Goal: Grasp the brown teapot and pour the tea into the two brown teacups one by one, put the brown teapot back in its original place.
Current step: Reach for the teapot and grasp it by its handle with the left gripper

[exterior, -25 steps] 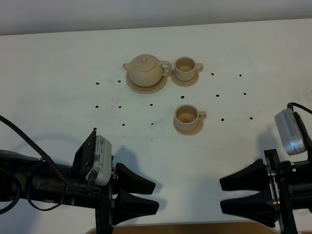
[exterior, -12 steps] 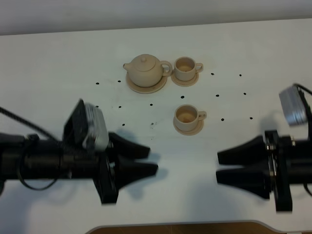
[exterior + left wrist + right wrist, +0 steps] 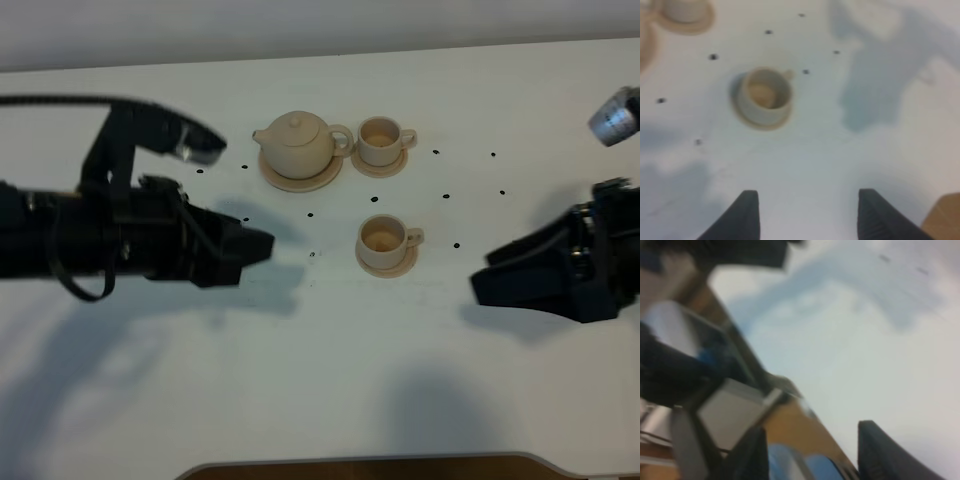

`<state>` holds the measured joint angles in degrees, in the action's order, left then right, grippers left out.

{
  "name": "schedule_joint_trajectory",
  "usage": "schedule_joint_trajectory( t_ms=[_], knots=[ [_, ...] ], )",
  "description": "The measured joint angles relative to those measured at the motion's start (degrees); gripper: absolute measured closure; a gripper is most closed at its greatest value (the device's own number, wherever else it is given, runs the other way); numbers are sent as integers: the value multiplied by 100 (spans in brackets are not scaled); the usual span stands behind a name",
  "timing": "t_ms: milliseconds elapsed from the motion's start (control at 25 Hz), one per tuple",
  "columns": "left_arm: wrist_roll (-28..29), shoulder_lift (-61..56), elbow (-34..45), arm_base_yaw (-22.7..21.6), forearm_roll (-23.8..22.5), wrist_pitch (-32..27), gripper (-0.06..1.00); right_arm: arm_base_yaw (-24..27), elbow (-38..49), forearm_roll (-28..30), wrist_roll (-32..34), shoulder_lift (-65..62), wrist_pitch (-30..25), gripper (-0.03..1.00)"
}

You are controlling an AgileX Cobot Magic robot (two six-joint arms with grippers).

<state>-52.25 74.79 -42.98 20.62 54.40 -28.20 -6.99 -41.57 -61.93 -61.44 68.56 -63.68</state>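
The left arm (image 3: 90,240) and right arm (image 3: 600,262) are matte black and blocky. The left gripper (image 3: 262,245) and right gripper (image 3: 482,281) each carry two thick, tapering black fingers (image 3: 742,220). A silver-grey left camera box (image 3: 195,143) and right camera box (image 3: 612,117) top the wrists. A black cable (image 3: 50,100) arcs off the left arm.

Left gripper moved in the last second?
Yes. The left gripper has advanced from the near edge of the table toward the brown teapot, unmoved on its saucer.

No readable text, no labels, no numbers — only small black dots on the table
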Motion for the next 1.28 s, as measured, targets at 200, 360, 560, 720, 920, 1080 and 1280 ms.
schedule_joint_trajectory(
  t_ms=[200, 360, 560, 720, 920, 1080, 1280],
  knots=[
    [1775, 239, -619, 0, -1795, -142, 48, 0, -51, 1928, 1842, -1006, 190, 57],
    [2568, 614, -1019, 0, -2554, -186, 48, 0, -51, 3539, 3445, -1941, 231, 57],
    [2762, 1085, -1459, 0, -2729, -212, 48, 0, 317, 4992, 4764, -3072, 281, 57],
    [2783, 1414, -1734, 0, -2735, -298, 48, 0, 761, 5328, 5002, -3965, 299, 57],
    [2782, 1612, -1892, 0, -2735, -313, 48, 0, 1186, 5355, 5052, -4955, 591, 57],
    [2782, 1619, -1918, 0, -2735, -307, 48, 0, 1204, 5362, 5052, -5414, 741, 57],
    [2782, 1619, -1918, 0, -2735, -307, 48, 0, 1204, 5362, 5068, -5547, 686, 57]
  ],
)
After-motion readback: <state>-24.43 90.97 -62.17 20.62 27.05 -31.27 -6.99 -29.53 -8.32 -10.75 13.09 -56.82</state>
